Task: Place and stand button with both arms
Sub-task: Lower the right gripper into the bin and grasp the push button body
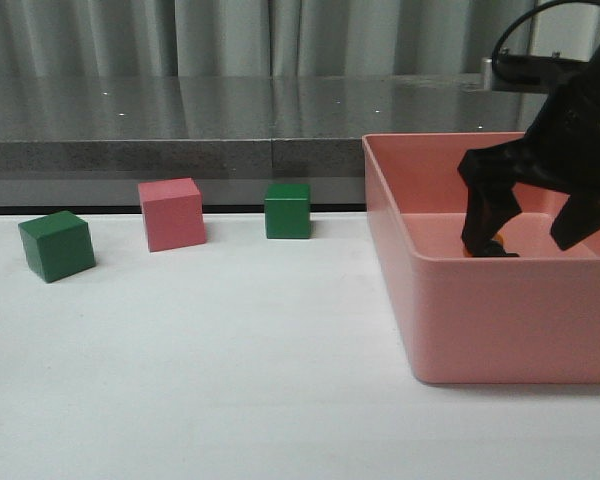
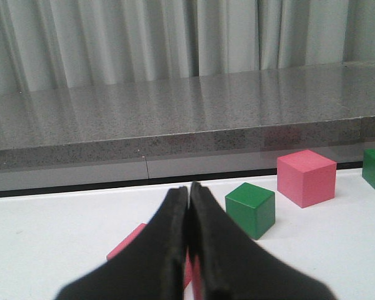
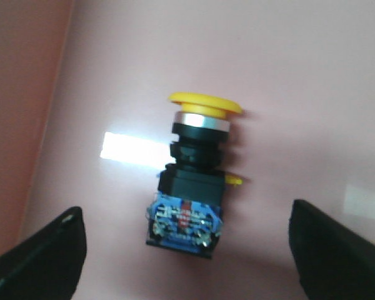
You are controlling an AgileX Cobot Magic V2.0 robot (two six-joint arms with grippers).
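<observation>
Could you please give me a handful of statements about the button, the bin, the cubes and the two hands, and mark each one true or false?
1. The button lies on its side on the floor of the pink bin. True.
2. The right hand is shut on the button. False: its fingers are spread wide, with the button between them and untouched.
3. The left hand is shut with nothing between its fingers. True.
4. Three green cubes stand on the table. False: there are two green cubes and one pink cube.
5. The pink cube sits inside the bin. False: it stands on the white table, to the left of the bin.
</observation>
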